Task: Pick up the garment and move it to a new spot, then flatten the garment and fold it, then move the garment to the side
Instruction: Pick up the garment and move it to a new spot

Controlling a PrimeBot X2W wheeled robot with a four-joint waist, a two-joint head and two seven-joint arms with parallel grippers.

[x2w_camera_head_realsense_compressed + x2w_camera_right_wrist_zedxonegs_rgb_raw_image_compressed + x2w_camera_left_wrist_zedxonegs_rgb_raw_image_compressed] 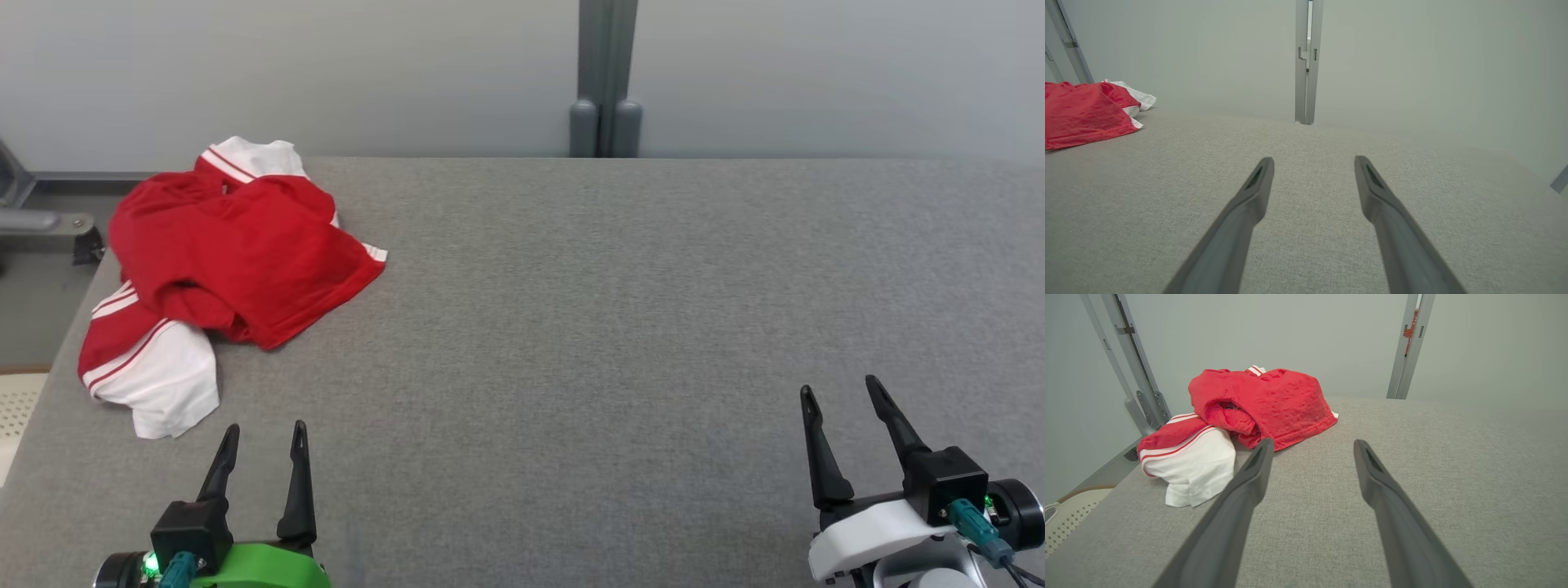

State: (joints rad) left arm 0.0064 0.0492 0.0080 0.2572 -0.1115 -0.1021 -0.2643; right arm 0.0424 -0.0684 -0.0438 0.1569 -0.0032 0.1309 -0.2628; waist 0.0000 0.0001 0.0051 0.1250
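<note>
eyeing the crumpled red-and-white soft jersey garment (229, 269) at the grey fabric tabletop (620, 327) far-left corner; limp, light, i'd pinch its red hem. left claw (265, 441) and right claw (841, 392) gape wide, empty.

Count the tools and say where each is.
2. The left tool hovers at the near left, just short of the red-and-white garment; the right tool at the near right, over the grey table.
</note>
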